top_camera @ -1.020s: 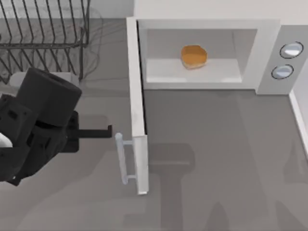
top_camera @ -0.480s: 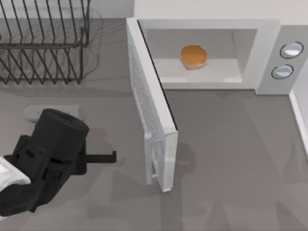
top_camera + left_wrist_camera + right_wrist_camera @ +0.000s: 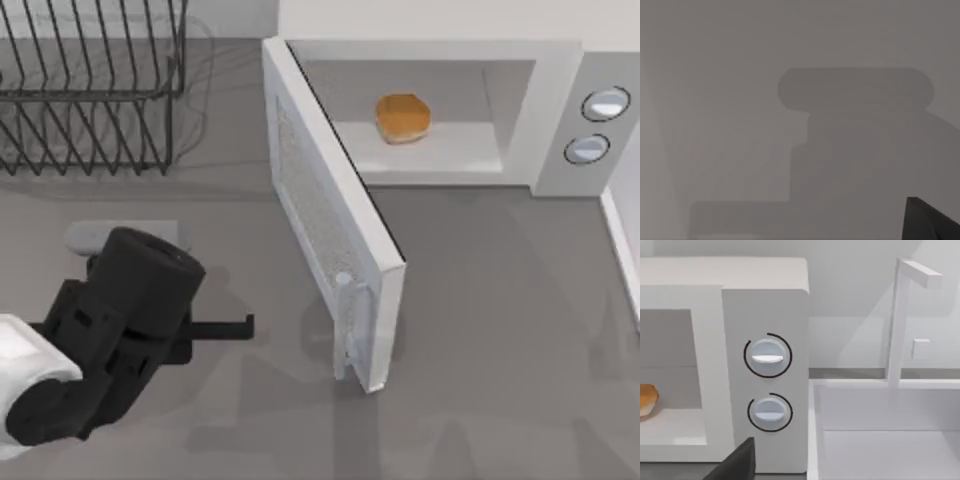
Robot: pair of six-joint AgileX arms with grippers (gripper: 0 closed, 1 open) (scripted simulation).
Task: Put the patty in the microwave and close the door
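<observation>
One arm works: the left gripper [image 3: 240, 327] sits low at the table's left, pointing toward the door [image 3: 330, 215], apart from it; whether its jaws are parted I cannot tell. Door half-open. Patty [image 3: 403, 117] lies inside the microwave [image 3: 560, 100]; wire rack [image 3: 90, 90] behind.

The patty [image 3: 403, 117] lies in the microwave [image 3: 560, 110] at the desk's [image 3: 500, 330] back edge. The door [image 3: 335, 225] juts forward, half open. The rack [image 3: 90, 90] stands at the back left corner; the left end effector [image 3: 235, 328] lies left of the door.
</observation>
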